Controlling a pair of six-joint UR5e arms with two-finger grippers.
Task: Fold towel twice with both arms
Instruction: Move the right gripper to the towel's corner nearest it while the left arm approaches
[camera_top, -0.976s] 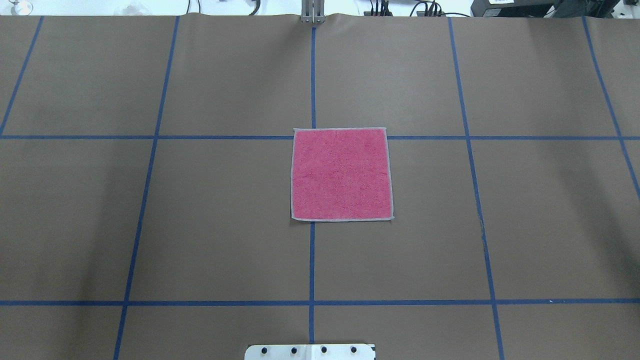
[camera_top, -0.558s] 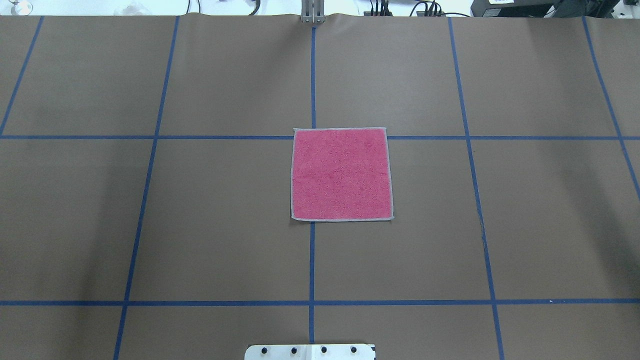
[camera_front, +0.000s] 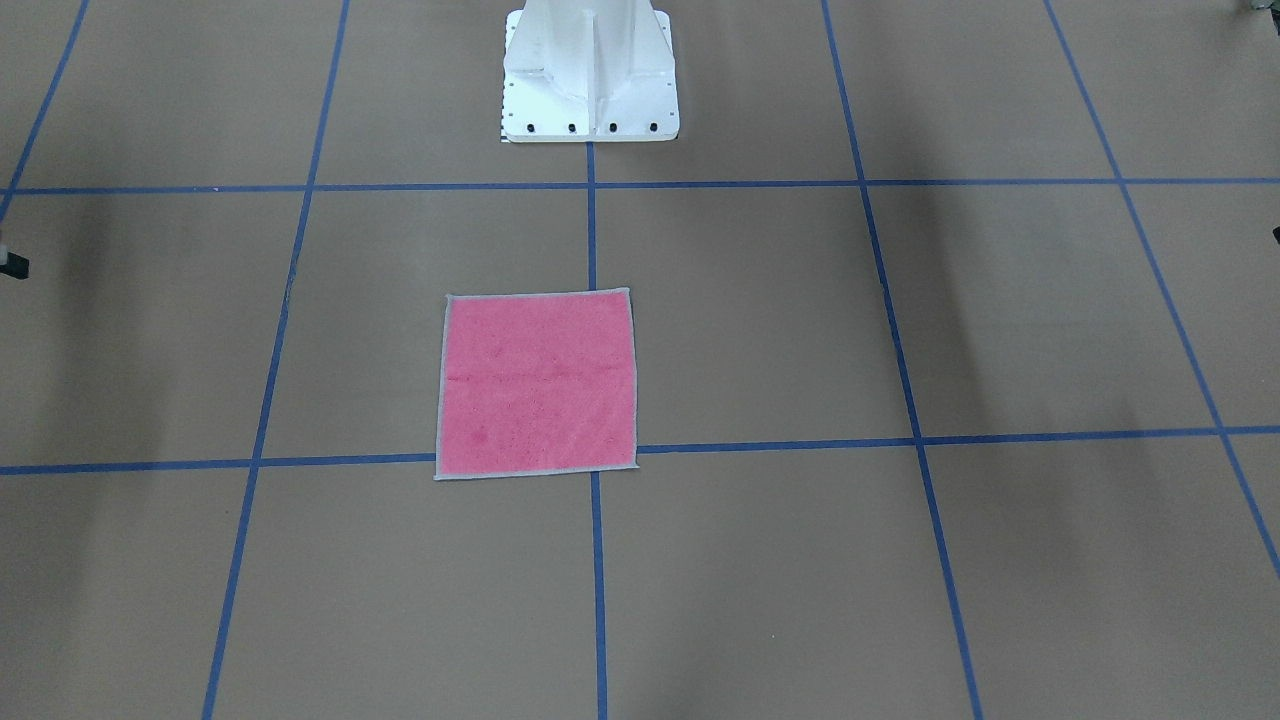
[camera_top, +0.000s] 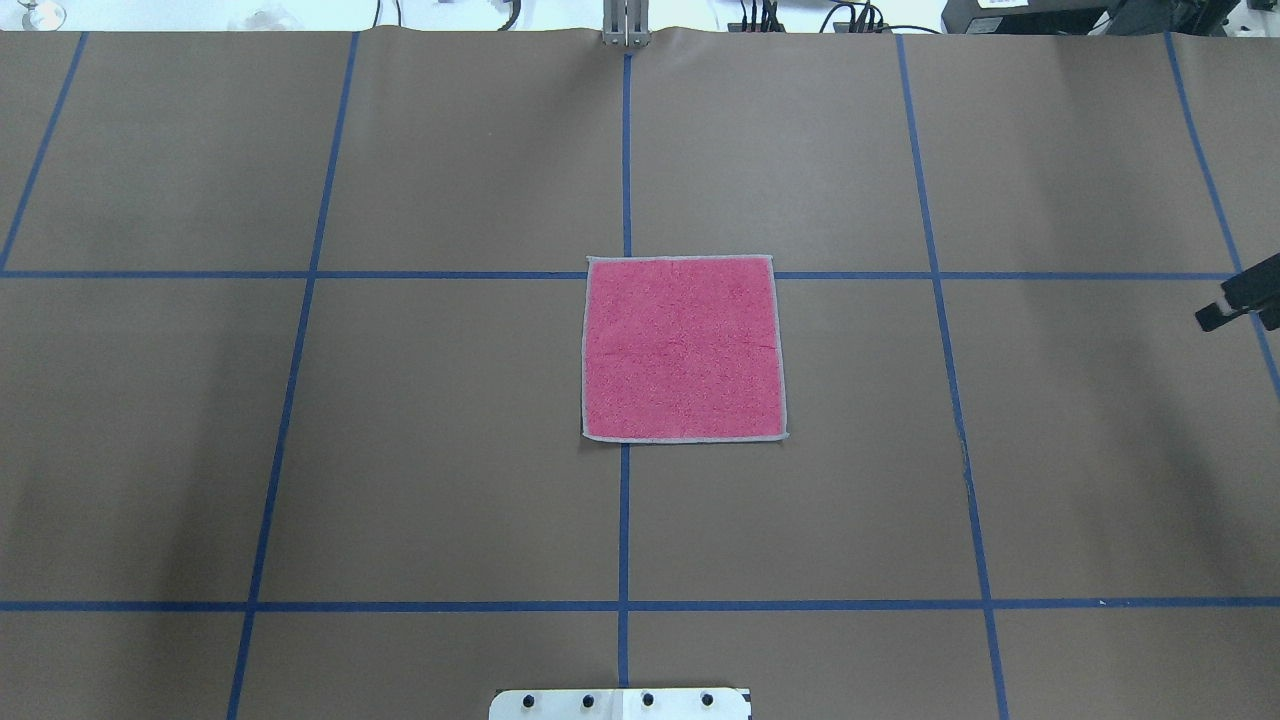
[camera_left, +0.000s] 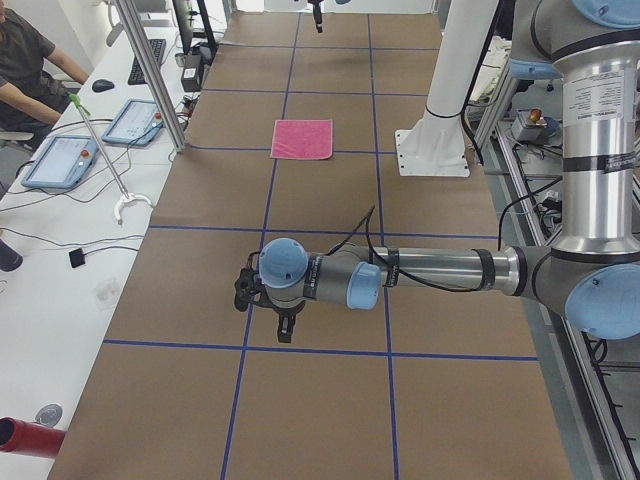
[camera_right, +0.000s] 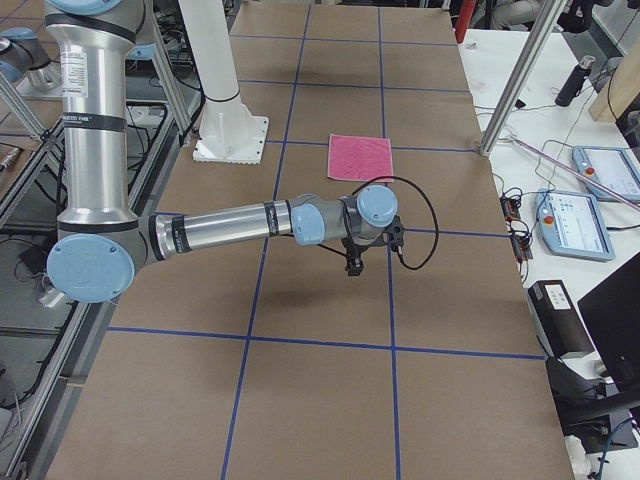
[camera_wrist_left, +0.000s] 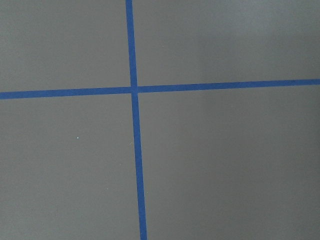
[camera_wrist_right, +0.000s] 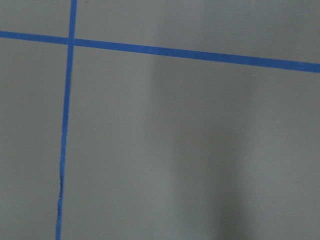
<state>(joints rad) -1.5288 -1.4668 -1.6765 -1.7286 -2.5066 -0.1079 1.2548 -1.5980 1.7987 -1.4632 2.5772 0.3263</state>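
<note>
The black tip of the right gripper (camera_top: 1236, 304) has edged into the overhead view's right margin (its opening cannot be told). The small square pink terry towel (camera_top: 684, 348) lies flat at mid-table. Front view: the towel sits unfolded before the white pedestal base (camera_front: 590, 80). Left side view: the left gripper (camera_left: 284, 325) hovers over the brown paper-covered table (camera_left: 330, 420), well apart from the towel, its spread unclear.

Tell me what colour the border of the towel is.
Light grey, framing the pink towel. It shows best in the overhead exterior view.
</note>
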